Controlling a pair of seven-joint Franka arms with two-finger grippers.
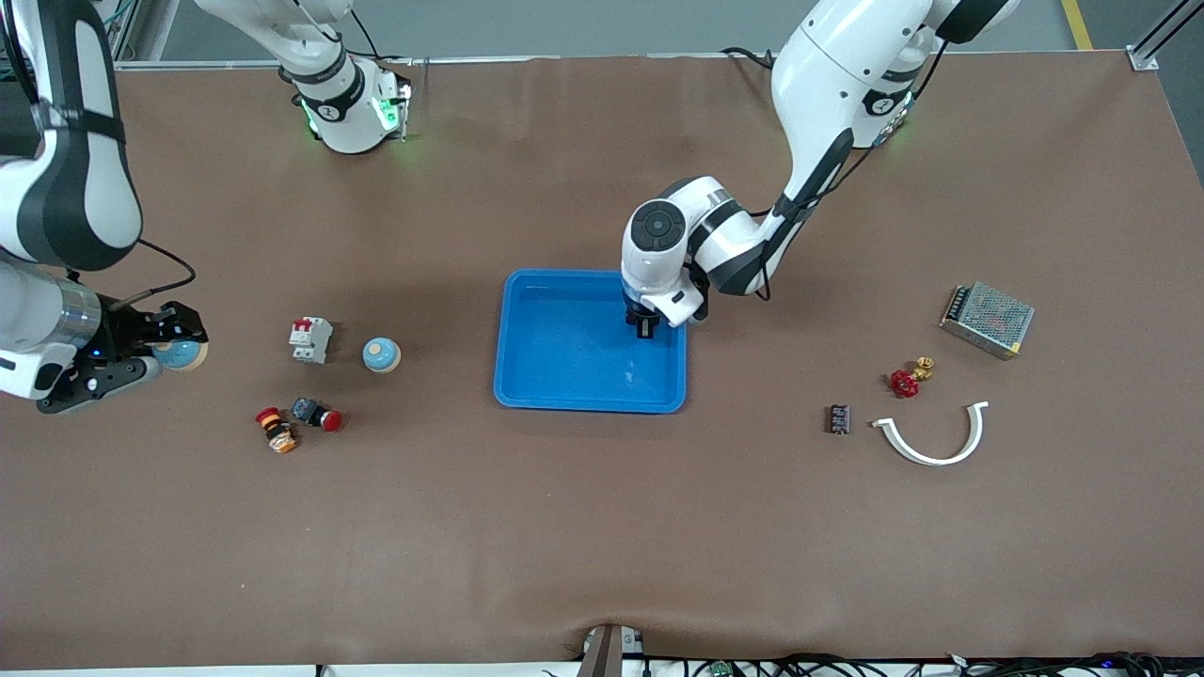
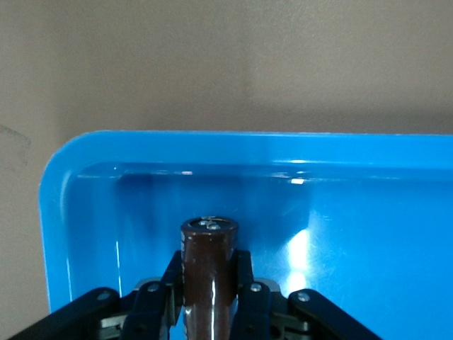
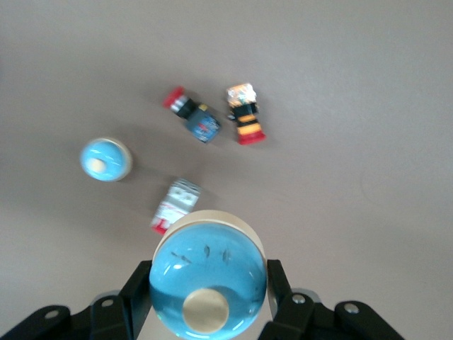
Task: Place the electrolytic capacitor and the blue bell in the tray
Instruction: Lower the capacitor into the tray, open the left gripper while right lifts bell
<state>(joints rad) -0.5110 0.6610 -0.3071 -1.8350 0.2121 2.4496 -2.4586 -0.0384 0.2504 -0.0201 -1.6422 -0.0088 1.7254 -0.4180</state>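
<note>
Front view: left gripper (image 1: pixel 644 326) is over the blue tray (image 1: pixel 527 376), at the tray corner toward the left arm's end and farther from the camera. Left wrist view shows its fingers (image 2: pixel 244 283) clamped on a brown capacitor (image 2: pixel 208 273), the metal end cap pointing away from the wrist, with the tray's rounded corner (image 2: pixel 64 177) under it. The capacitor is in the air above the tray floor; can't tell if it touches. Right gripper (image 1: pixel 160 353) is out at the right arm's end of the table, over bare tabletop, well apart from the tray. Right wrist view: its fingers (image 3: pixel 279 290) are shut on a blue bell (image 3: pixel 209 276), light-blue dome with a cream button and cream base rim. A second blue bell (image 1: pixel 381 354) sits on the table between the right gripper and the tray, just beside a white breaker with red trim (image 1: pixel 310 339). Nearer the camera than those: a black push button with a red cap (image 1: pixel 316 414) and a red, black and orange button (image 1: pixel 276 430), close together. Toward the left arm's end: a small black rectangular block lying on the table, a white curved plastic piece (image 1: pixel 890 431) beside it, a red-handled brass valve (image 1: pixel 909 377) and a metal mesh power supply box (image 1: pixel 987 320) farther from the camera. Tray is in the middle of the table with nothing resting on its floor.
</note>
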